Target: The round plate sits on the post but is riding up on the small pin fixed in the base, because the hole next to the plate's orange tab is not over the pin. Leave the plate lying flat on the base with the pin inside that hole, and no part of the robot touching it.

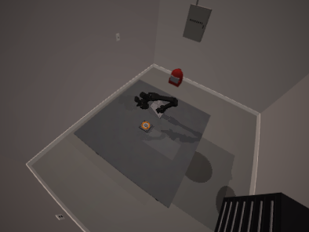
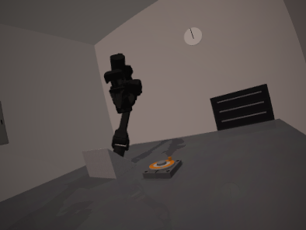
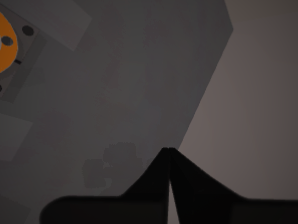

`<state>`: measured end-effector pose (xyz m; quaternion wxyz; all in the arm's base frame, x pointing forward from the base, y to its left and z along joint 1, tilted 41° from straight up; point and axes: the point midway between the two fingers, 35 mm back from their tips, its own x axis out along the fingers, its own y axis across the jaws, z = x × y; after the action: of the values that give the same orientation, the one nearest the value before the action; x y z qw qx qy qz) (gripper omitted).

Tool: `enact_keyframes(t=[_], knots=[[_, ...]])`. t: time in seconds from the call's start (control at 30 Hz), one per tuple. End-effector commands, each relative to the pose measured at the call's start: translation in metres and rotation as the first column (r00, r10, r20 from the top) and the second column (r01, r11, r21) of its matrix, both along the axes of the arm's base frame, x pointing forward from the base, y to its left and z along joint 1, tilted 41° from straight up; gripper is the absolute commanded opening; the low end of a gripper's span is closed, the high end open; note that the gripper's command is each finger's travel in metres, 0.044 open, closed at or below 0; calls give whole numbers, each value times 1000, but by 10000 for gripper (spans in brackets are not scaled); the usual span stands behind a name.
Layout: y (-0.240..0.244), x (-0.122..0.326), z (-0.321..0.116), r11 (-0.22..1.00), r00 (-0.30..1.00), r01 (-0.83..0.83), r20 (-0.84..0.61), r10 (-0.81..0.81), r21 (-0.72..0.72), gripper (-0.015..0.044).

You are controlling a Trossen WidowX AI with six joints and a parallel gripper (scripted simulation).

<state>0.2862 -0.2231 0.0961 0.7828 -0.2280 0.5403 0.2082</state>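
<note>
The round plate [image 1: 143, 125] [image 2: 153, 167] [image 3: 10, 56], with an orange ring, sits around the post on the dark square base [image 2: 157, 175] [image 3: 11, 80]. Its orange tab [image 2: 170, 158] stands at the far right side in the exterior view. The small pin cannot be made out, and whether the plate lies flat is too small to tell. My gripper [image 2: 123, 112] [image 3: 168, 153] is shut and empty, its fingertips together. It hangs well above the table, to the side of the base, and touches neither plate nor base. The wrist view cuts off most of the plate.
A pale block [image 1: 156, 106] [image 2: 99, 165] stands on the table [image 1: 114, 129] [image 2: 229, 198] right at the arm's foot, to its left in the exterior view. The table edge shows at the right of the wrist view. A red object [image 1: 176, 77] is beyond the table.
</note>
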Motion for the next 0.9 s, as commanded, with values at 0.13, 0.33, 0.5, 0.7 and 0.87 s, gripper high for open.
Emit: enact_keyframes(t=[0.13,0.33,0.5,0.7,0.87], knots=[[124,19,-24,929,978,136,-194,-71,343,0],[213,4,-31,824,887,321,-454,-88,466,0],[259,-13,-31,747,771,477,-629,-103,463,0],[259,-10,-31,747,771,477,-629,-103,463,0],[266,-10,-40,748,771,477,-628,-103,463,0]])
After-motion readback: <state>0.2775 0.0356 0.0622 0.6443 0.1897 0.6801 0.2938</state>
